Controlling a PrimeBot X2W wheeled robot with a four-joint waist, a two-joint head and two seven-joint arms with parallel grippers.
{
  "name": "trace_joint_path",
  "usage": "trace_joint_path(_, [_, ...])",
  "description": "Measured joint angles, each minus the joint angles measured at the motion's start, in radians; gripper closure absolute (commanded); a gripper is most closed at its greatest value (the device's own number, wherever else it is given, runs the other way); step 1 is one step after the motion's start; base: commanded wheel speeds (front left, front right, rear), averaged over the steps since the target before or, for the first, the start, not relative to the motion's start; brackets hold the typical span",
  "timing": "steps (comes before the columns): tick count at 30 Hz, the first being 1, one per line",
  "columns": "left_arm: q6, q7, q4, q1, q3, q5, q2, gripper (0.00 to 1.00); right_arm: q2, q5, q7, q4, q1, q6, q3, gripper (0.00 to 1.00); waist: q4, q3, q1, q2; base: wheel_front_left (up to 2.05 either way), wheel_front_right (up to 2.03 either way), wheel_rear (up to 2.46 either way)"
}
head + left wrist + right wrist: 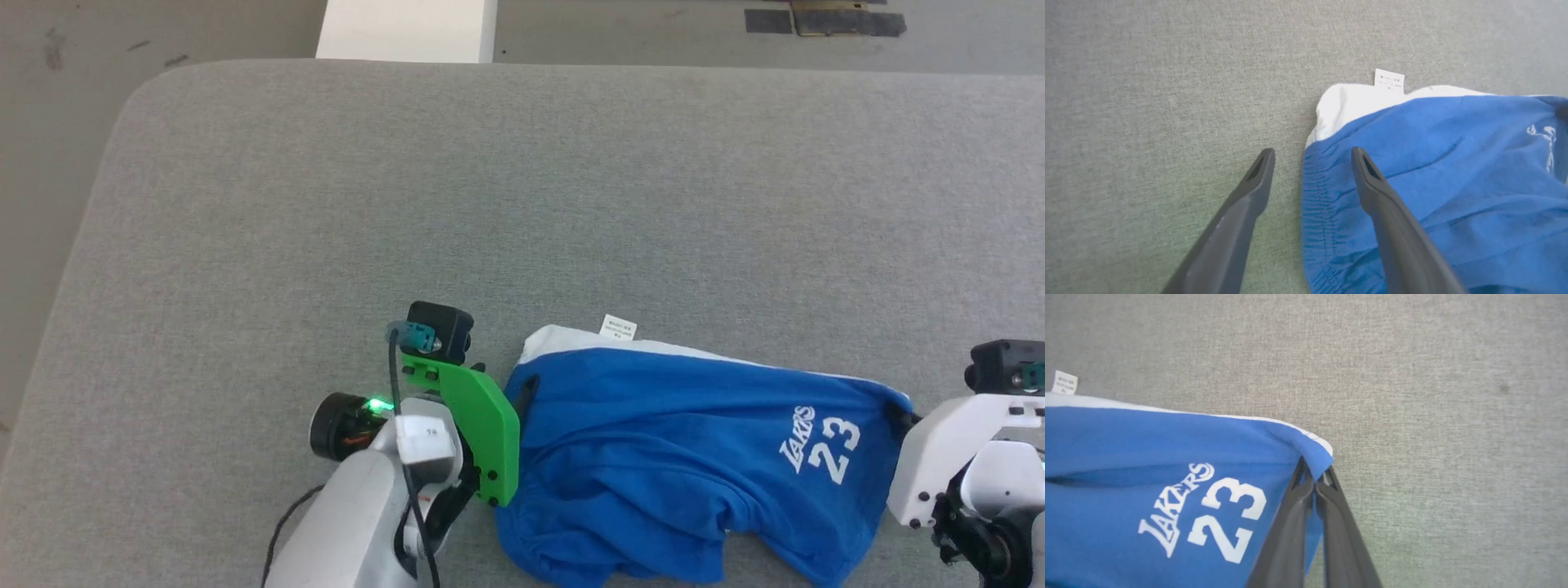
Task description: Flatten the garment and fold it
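The blue garment (pixel 678 457) lies rumpled on the grey desk (pixel 490 188), with its white tag (pixel 618 327) at its far edge. The left hand (pixel 1312 157) is spread apart at the garment's elastic end, one finger over the cloth and one over the desk. The right hand (pixel 1314 473) is clamped on the garment's opposite corner, beside the "23".

On table (pixel 490 180), garment (pixel 669 457) btwn L gripper (pixel 1312 153) & R gripper (pixel 1314 473), tag (pixel 618 327) behind.
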Motion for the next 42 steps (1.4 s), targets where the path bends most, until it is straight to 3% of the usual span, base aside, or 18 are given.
trace_joint_path(11, [-0.002,-0.016,0.125,-0.100,-0.038,0.003,-0.011,0.00,-0.001,0.015,-0.001,-0.018,0.000,0.000,0.031,1.00,-0.024,0.045,0.0000,0.0000,0.00,0.00,0.00])
trace_joint_path(12, [-0.003,-0.018,0.143,-0.113,-0.044,0.002,-0.015,0.38,-0.001,0.016,-0.001,-0.019,0.000,0.000,0.035,1.00,-0.025,0.049,0.0000,0.0000,0.00,0.00,0.00])
trace_joint_path(13, [-0.004,-0.021,0.157,-0.125,-0.049,0.002,-0.018,0.58,-0.001,0.017,-0.001,-0.019,0.000,0.000,0.039,1.00,-0.027,0.052,0.0000,0.0000,0.00,0.00,0.00])
trace_joint_path(14, [-0.010,-0.022,0.170,-0.134,-0.054,0.002,-0.020,1.00,-0.002,0.021,-0.001,-0.020,0.000,0.000,0.043,1.00,-0.030,0.055,0.0000,0.0000,0.00,0.00,0.00])
trace_joint_path(22, [-0.025,-0.083,0.216,-0.152,-0.053,-0.034,-0.026,1.00,-0.008,0.033,-0.014,-0.017,-0.001,0.000,0.055,1.00,-0.040,0.057,0.0000,0.0000,0.00,0.00,0.00])
trace_joint_path(28, [-0.023,-0.161,0.175,-0.157,-0.003,-0.092,-0.031,1.00,-0.032,0.091,-0.065,-0.043,-0.055,0.000,0.085,1.00,-0.038,0.031,0.0000,0.0000,0.00,0.00,0.00])
trace_joint_path(33, [-0.015,-0.177,0.127,-0.285,0.061,-0.110,-0.017,1.00,-0.086,0.177,-0.065,-0.054,-0.249,0.000,0.103,1.00,-0.044,0.025,0.0000,0.0000,0.00,0.00,0.00])
trace_joint_path(38, [-0.002,-0.143,0.139,-0.507,0.104,-0.093,0.035,1.00,-0.157,0.216,-0.056,-0.023,-0.547,0.000,0.214,1.00,-0.063,0.047,0.0001,0.0000,0.00,0.00,0.00])
trace_joint_path(42, [0.009,-0.127,0.187,-0.690,0.123,-0.048,0.070,1.00,-0.142,0.263,-0.052,0.078,-0.785,0.000,0.246,1.00,-0.080,0.076,0.0001,0.0000,0.00,0.00,0.00])
